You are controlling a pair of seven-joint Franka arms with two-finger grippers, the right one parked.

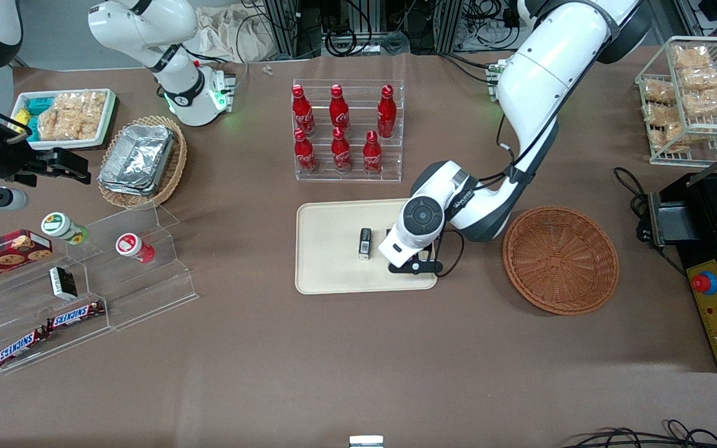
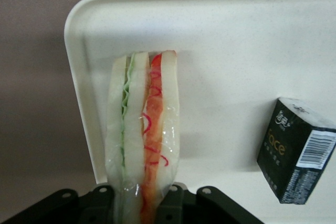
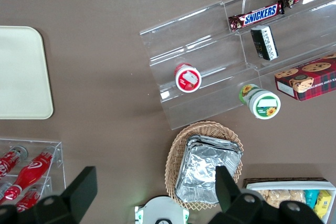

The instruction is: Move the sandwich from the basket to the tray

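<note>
Even overhead light, soft shadows, glare on sandwich (image 2: 144,140) wrap.

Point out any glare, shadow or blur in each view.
Front view: the working arm shadows the tray and hides the gripper. Left wrist view: glare on the sandwich wrap; black box sharp. Right wrist view: foil containers glint.

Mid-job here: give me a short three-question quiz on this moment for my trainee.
1. True or false: the basket still holds food.
2. What is the hand clamped on?
3. The small black box lies: A) on the tray B) in the basket C) on the bare table

Key: 1. False, it is empty. 2. The sandwich, held over the tray near a corner. 3. A
</note>
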